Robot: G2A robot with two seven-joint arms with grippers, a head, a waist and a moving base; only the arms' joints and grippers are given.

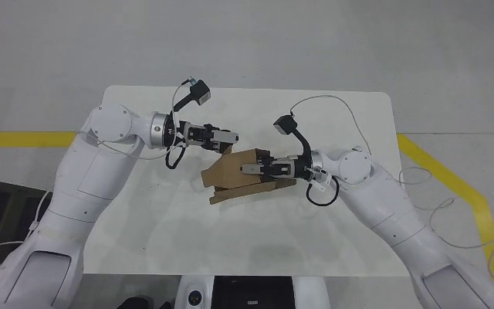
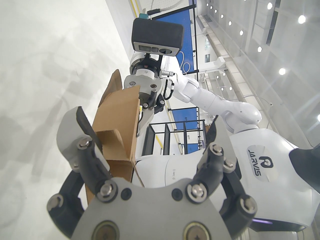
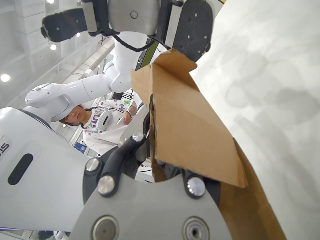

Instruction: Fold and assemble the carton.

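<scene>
1. Grey floor point(image 1: 247, 39) all round the station, crossed by a yellow line point(image 1: 31, 139) showing at both sides of the top view.
2. White worktop point(image 1: 154, 232), corners rounded, with the task's thing held above it near its middle.
3. Brown corrugated carton point(image 1: 231, 174) near the middle of the worktop, between the two hands.
   - Partly folded only, tilted, with flaps standing loose and unclosed.
   - One long flap lying out flat along the side nearer the robot.
   - Raised off the surface.
4. Left hand point(image 1: 228, 137) at the carton's far left corner, towards the rear edge of the worktop.
   - Fingers point(image 2: 68, 132) spread wide apart.
   - One dark perforated pad point(image 3: 193, 26) just beside the raised corner of a flap, seen from the right wrist.
   - Contact between pad and cardboard: cannot tell.
5. Right hand point(image 1: 256, 168) at the carton's right end, slightly nearer the robot than the left hand and close to it.
   - Pressed together on one roughly level panel and pinching it, one finger on each face of the cardboard.
   - Panel edge running straight out from between the fingers in the right wrist view.
</scene>
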